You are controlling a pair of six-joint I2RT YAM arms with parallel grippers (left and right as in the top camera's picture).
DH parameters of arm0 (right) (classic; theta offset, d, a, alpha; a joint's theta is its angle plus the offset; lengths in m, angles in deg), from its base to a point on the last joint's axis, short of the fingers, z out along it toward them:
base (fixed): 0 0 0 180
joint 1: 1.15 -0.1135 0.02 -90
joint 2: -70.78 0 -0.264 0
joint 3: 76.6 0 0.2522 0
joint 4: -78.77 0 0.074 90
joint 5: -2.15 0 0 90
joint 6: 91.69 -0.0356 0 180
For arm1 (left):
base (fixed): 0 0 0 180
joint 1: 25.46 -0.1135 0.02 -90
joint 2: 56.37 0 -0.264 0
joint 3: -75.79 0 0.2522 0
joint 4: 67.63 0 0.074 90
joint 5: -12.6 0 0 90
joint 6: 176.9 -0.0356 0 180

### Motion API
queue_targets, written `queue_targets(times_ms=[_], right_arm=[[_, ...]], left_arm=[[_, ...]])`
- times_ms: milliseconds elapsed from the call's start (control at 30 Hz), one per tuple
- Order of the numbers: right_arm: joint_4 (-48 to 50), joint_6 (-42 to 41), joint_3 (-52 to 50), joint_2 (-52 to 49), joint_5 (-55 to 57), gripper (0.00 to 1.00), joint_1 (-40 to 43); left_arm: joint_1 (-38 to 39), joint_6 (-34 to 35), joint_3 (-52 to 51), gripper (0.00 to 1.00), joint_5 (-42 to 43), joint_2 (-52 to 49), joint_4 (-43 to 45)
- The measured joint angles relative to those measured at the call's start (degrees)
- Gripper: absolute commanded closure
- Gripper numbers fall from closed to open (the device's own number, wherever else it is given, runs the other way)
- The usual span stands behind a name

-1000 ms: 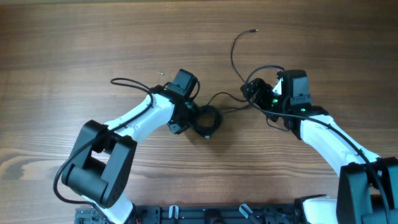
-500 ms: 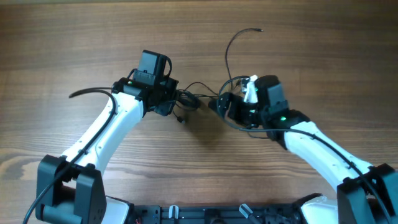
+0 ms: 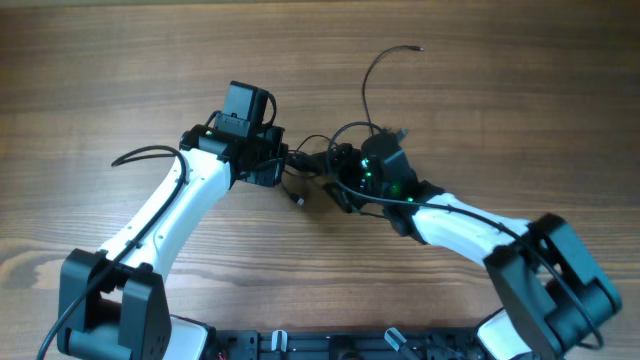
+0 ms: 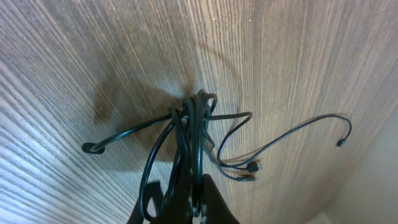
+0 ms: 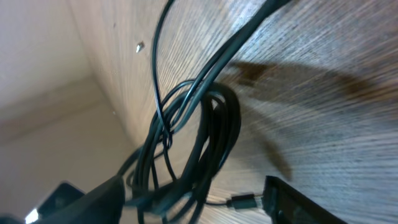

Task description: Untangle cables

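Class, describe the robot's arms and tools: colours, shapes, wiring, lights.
White shells, chunky black joints. A thin black wire runs along the left arm; green lights glow on the right arm. The left tool and right tool are black.

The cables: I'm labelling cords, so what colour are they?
The cables are black, seen best in the left wrist view.

The cables (image 3: 310,158) bunch between left claw (image 3: 283,160) and right claw (image 3: 342,178).

White-shelled arms (image 3: 172,210), black joints (image 3: 545,268), green wrist lights (image 3: 368,172)
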Motion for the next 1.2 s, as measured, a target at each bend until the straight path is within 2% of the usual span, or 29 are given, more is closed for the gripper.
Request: queue_targets(times_ms=[67, 100, 200, 233, 267, 300, 333, 400, 433, 467, 533, 567, 667, 800, 833, 967, 1033, 1133, 1200], right_arm=[[2.23, -4.46, -0.02, -2.21, 0.48, 0.39, -0.07], [3.13, -6.14, -0.02, -2.82, 0.72, 0.52, -0.09], [4.92, -9.4, -0.02, -3.65, 1.53, 0.8, -0.35], [5.07, -10.47, -0.02, -3.65, 2.05, 0.9, -0.42], [5.07, -10.82, -0.02, -3.67, 2.84, 0.95, -0.39], [5.2, -11.1, -0.02, -3.69, 3.48, 0.95, -0.26], [6.05, -10.54, -0.02, -3.69, 3.91, 0.95, 0.0], [9.7, -5.66, -0.07, -3.76, 3.82, 0.95, 0.92], [11.87, -1.14, -0.04, -3.76, 3.19, 0.95, 1.73], [13.16, 2.43, -0.04, -3.76, 2.23, 0.95, 2.54], [15.1, 11.02, -0.04, -3.76, -1.84, 0.95, 4.87], [16.15, 16.44, -0.04, -3.76, -4.66, 0.95, 6.34], [18.84, 30.23, -0.04, -3.76, -14.53, 0.95, 9.97], [21.33, 44.06, -0.04, -3.87, -30.73, 0.95, 14.34], [22.27, 45.68, -0.04, -3.87, -33.51, 0.95, 14.78], [26.49, 48.19, -0.09, -3.98, -41.03, 0.95, 15.06], [26.77, 48.19, -0.09, -3.98, -42.56, 0.96, 15.06], [27.36, 47.95, -0.09, -3.98, -45.09, 0.96, 15.06], [27.39, 47.78, -0.09, -3.98, -46.34, 0.96, 15.06]], left_arm=[[0.22, 0.17, 0.0, 0.96, 0.22, 0.0, 0.04], [0.44, 0.2, 0.0, 0.96, 0.24, 0.0, 0.02], [1.75, 0.15, 0.0, 0.96, 0.48, 0.0, 0.0], [2.16, -0.44, 0.0, 0.95, 0.59, 0.0, 0.02], [2.58, -1.84, 0.0, 0.89, 0.66, 0.0, 0.0], [2.67, -3.1, 0.0, 0.78, 0.72, 0.0, -0.04], [2.71, -4.87, 0.0, 0.72, 0.9, 0.0, 0.0], [2.58, -10.08, 0.0, 0.55, 1.33, 0.0, 0.24], [2.4, -14.38, 0.0, 0.47, 1.79, 0.0, 0.42], [1.88, -19.52, 0.0, 0.43, 2.93, 0.0, 1.01], [-0.5, -30.18, 0.0, 0.26, 6.78, 0.09, 2.51], [-2.75, -36.76, 0.0, 0.22, 9.86, 0.37, 3.13], [-8.07, -51.08, 0.0, 0.23, 16.92, 2.75, 3.74], [-11.69, -64.08, 0.04, 0.31, 24.87, 5.29, 3.26], [-11.43, -69.46, 0.09, 0.31, 27.78, 5.31, 2.12], [-8.2, -78.38, 0.11, 0.28, 30.12, 5.31, -0.52], [-6.4, -81.0, 0.11, 0.3, 30.21, 5.31, -0.94], [-5.55, -82.79, 0.11, 0.43, 28.74, 5.31, -1.07], [-5.55, -83.41, 0.11, 0.44, 27.43, 5.31, -1.11]])
